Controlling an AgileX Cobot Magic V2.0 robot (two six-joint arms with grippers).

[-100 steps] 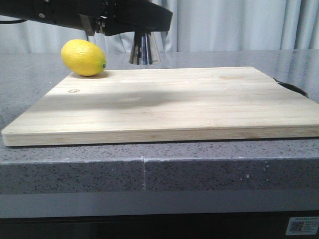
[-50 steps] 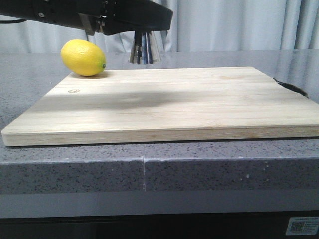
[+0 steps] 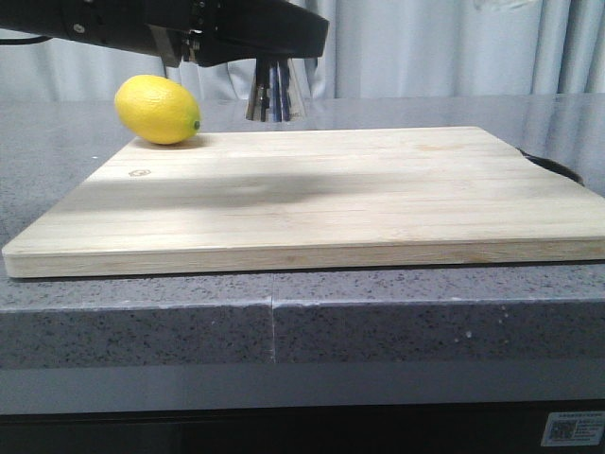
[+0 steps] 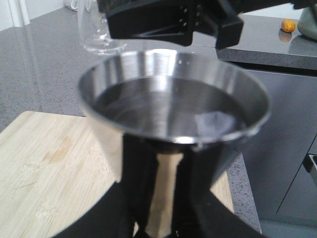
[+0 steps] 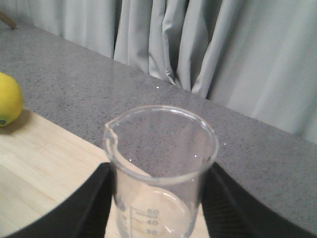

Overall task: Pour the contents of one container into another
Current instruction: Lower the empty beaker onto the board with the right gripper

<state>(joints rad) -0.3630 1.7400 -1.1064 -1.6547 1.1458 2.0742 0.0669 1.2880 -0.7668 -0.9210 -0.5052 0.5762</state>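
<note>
Both hands grip tight: left hand clamps the jigger, right hand the beaker.

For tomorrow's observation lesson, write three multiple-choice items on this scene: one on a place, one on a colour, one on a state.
1. Where does the lemon lie?
A. on the cutting board's far left corner
B. at the board's near right corner
C. inside the beaker

2. What colour is the jigger?
A. red
B. shiny silver
C. matt black

3. What is the beaker's state?
A. lying on its side on the board
B. shattered
C. upright between the right gripper's fingers

Answers: 1 A, the front view shows it there. 2 B, its cup mirrors the surroundings in the left wrist view. 3 C, black fingers flank it, rim up.
</note>
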